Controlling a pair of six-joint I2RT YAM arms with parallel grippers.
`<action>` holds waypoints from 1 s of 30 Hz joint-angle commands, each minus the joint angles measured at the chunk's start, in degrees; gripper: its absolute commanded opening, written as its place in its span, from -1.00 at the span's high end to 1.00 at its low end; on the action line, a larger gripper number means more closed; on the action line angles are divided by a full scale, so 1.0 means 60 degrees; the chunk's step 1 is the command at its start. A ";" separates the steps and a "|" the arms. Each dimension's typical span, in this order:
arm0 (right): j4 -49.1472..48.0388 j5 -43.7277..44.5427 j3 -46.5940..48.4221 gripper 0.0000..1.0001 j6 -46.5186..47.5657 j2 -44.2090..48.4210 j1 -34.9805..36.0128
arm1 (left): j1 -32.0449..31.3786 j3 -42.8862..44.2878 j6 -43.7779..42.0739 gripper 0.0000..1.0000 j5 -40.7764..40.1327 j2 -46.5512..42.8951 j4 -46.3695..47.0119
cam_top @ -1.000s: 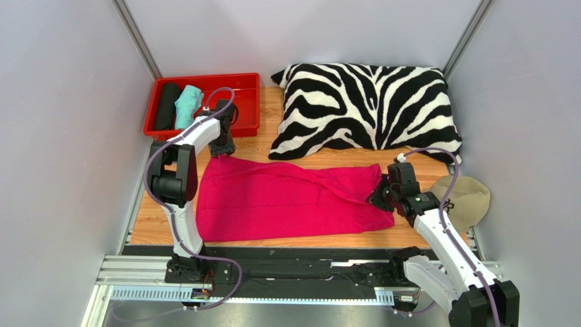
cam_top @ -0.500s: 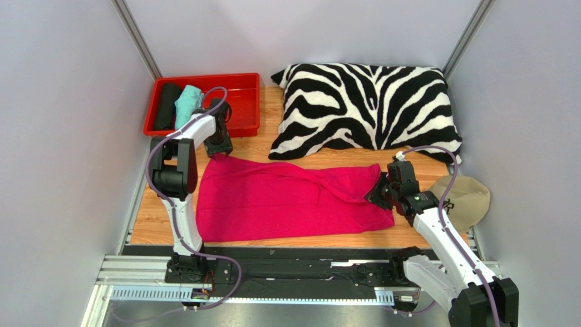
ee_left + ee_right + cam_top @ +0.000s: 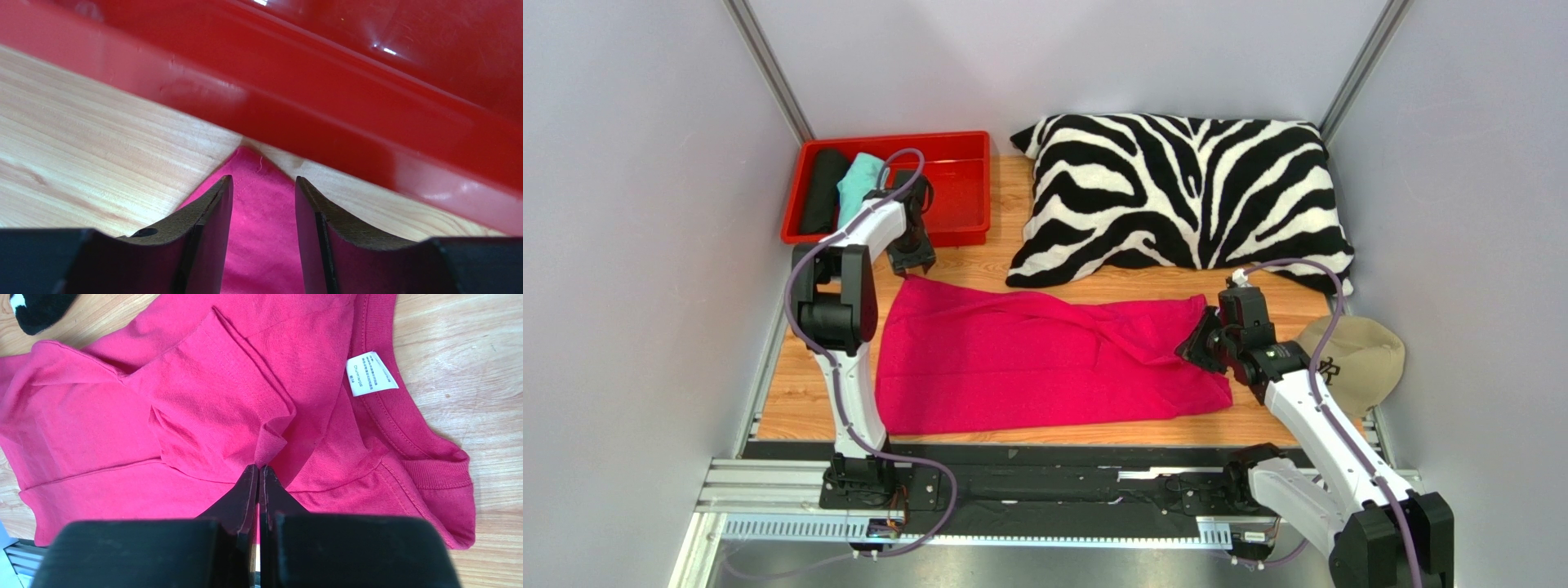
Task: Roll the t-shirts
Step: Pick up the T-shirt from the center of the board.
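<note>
Pink cloth lies between the parted fingers [image 3: 209,214] of the left gripper [image 3: 264,184]. We see its jaws standing apart, one on each side of a corner of the shirt [image 3: 264,245], without squeezing it. At 12 o'clock of that corner, just beside it, runs the wall of the red tray [image 3: 344,110]. Bare wood of the table [image 3: 92,153] shows at 9 o'clock.

The right gripper [image 3: 258,471] has its jaws together, clamped on a raised fold of the shirt near the collar. We find the white label [image 3: 371,373] at 1 o'clock of the fingertips, inside the collar.

From above, we locate the shirt folded into a long band across the table, running from 9 to 3 o'clock. The left gripper is at its 10 o'clock corner and the right gripper at its 3 o'clock end. At 10 o'clock on the table, the tray holds a black roll [image 3: 821,190] and a teal roll [image 3: 857,186] side by side. The pillow [image 3: 1173,184] lies at 1 o'clock, just beside the shirt's far edge. The cap [image 3: 1369,355] sits at 3 o'clock, beside the right arm.
</note>
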State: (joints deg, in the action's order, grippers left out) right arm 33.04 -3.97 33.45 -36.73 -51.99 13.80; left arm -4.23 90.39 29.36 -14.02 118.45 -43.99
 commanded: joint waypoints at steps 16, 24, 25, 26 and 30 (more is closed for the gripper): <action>-0.0658 -0.0203 0.0225 1.00 0.0145 -0.0285 0.0043 | 0.0207 0.0375 0.0350 0.50 0.0022 0.0604 -0.0052; -0.0336 0.0410 0.1132 1.00 0.0233 -0.0666 0.0043 | 0.0207 0.0404 0.0394 1.00 0.0037 0.0239 -0.0037; -0.0306 0.0586 0.1308 1.00 0.0262 -0.0797 0.0043 | 0.0207 0.0433 0.0394 1.00 0.0037 0.0122 -0.0022; -0.0291 0.0646 0.1541 1.00 0.0349 -0.0929 0.0029 | 0.0207 0.0448 0.0394 1.00 0.0023 0.0063 -0.0022; -0.0247 0.1831 0.3149 1.00 0.0555 -0.2258 -0.0205 | 0.0207 0.0331 0.0496 1.00 -0.0006 -0.0391 0.0226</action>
State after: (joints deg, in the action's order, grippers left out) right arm 33.19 0.08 43.09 -35.66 -60.14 13.76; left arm -3.46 91.46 31.22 -13.85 120.84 -44.25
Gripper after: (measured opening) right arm 0.009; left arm 0.008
